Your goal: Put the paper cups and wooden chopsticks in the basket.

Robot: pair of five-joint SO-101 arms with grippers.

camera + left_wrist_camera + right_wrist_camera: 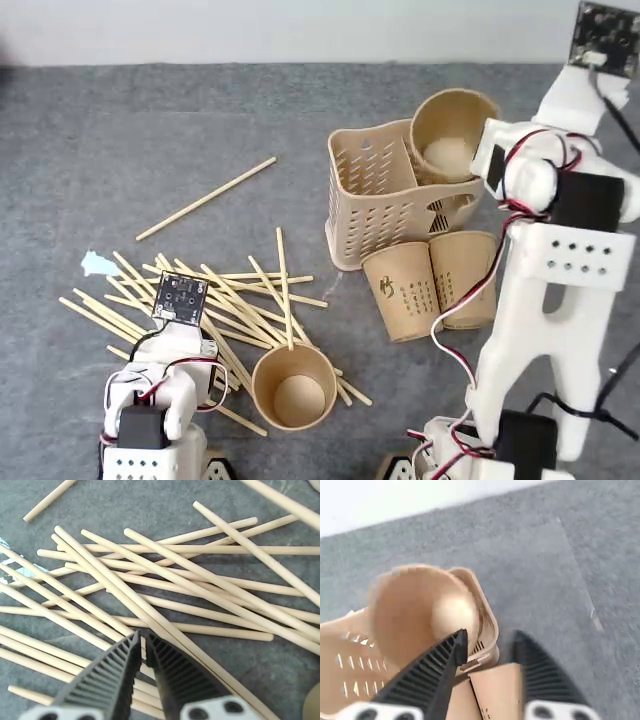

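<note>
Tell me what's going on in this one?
Two robot arms are working on getting cups and chopsticks into a basket. The right gripper is open beside a tilted cup in the end of the basket. The left gripper, shut, is down on the chopstick pile; it has none pinched. Two fallen cups lie by the basket, and an upright cup stands on the pile.

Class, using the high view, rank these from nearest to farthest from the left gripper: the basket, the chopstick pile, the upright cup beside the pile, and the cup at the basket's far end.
1. chopstick pile, directly under the left gripper.
2. upright cup, beside the pile, on the right arm's side.
3. basket, mid-table.
4. cup at the basket's far end.
</note>
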